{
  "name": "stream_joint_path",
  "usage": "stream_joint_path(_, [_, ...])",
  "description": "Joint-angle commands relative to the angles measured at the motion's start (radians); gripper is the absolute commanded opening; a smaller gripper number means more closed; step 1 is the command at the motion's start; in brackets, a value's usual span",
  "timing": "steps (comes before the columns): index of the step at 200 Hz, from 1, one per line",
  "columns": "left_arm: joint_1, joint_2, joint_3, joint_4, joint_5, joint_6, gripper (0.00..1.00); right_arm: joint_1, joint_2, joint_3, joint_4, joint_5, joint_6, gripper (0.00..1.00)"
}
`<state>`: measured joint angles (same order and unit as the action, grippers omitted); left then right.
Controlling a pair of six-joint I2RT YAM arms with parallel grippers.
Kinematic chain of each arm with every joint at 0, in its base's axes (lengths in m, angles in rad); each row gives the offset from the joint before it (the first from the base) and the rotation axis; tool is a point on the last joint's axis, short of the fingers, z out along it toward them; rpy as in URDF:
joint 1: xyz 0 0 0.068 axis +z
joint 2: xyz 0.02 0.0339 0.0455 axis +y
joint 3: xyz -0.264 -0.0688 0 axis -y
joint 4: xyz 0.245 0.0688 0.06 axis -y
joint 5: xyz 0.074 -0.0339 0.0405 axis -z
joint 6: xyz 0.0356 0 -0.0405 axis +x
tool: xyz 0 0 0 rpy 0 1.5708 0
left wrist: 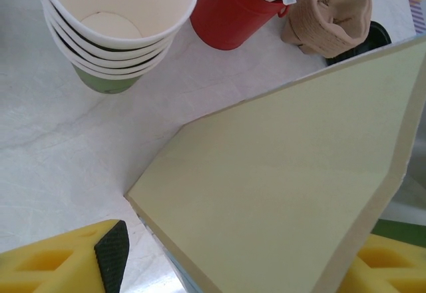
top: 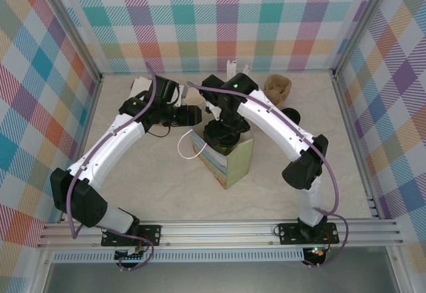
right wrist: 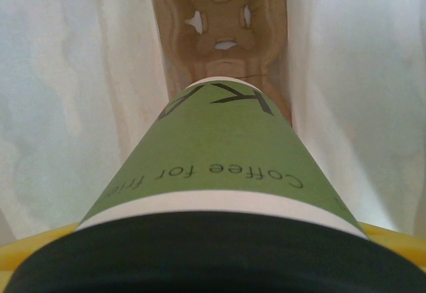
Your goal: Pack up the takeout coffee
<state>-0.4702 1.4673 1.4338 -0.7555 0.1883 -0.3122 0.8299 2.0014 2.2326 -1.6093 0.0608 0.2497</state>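
Right end effector (top: 223,135) pinches takeout coffee (right wrist: 213,166) above bagged carrier (right wrist: 223,33); left end effector (left wrist: 249,256) spread.

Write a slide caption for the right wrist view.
Olive-green paper cup with black plastic lid hangs above brown pulp carrier inside pale bag.

Pale marbled desk (top: 166,193) is carrying a cream paper bag (top: 238,165) standing mid-desk. Behind it, a stack of white cups (left wrist: 113,6), a red cup (left wrist: 229,13) of stirrers, a brown cardboard carrier (left wrist: 329,13) and a black lid (top: 291,114) are sitting toward the back.
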Motion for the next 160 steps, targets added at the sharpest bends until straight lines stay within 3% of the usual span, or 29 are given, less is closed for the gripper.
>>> stream_joint_path(1, [-0.007, -0.025, -0.006, -0.008, -0.036, -0.021, 0.69, 0.001, 0.002, -0.019, -0.175, -0.014, -0.009, 0.84])
stream_joint_path(160, [-0.004, -0.048, -0.018, -0.006, -0.044, -0.031, 0.71, -0.003, 0.055, -0.047, -0.159, -0.028, -0.033, 0.84])
